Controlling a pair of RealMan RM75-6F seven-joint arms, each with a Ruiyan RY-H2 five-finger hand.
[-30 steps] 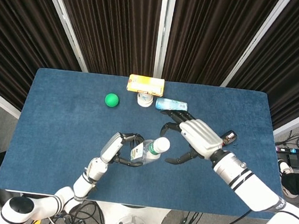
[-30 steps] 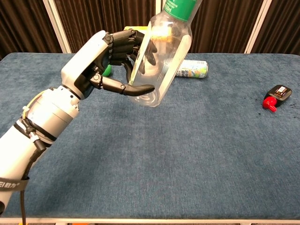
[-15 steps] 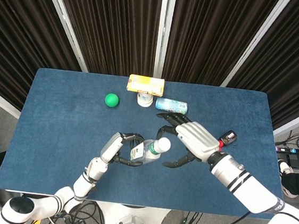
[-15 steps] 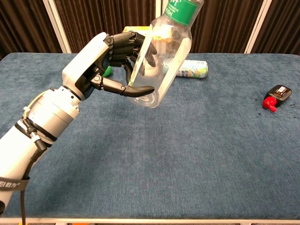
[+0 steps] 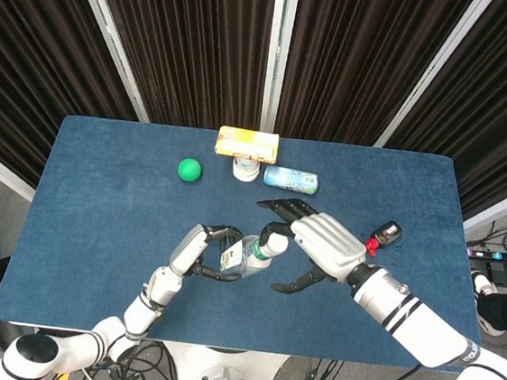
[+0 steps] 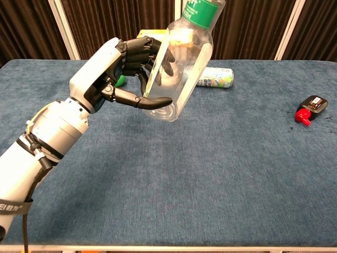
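Observation:
My left hand (image 5: 194, 252) (image 6: 113, 71) grips a clear plastic bottle (image 6: 176, 63) (image 5: 248, 255) with a green label and white cap (image 5: 274, 243), held tilted above the blue table (image 5: 98, 201). My right hand (image 5: 316, 244) hovers right beside the bottle's cap, its fingers spread apart and curved around the cap; whether they touch it cannot be told. The right hand does not show in the chest view.
At the table's far edge lie a yellow box (image 5: 248, 142), a white cup (image 5: 246, 168) and a lying can (image 5: 291, 179) (image 6: 215, 77). A green ball (image 5: 189, 170) sits to the left. A small black and red object (image 5: 385, 235) (image 6: 309, 108) lies at the right.
My right hand has moved slightly left, closer to the bottle's cap. The left hand and bottle have stayed almost still.

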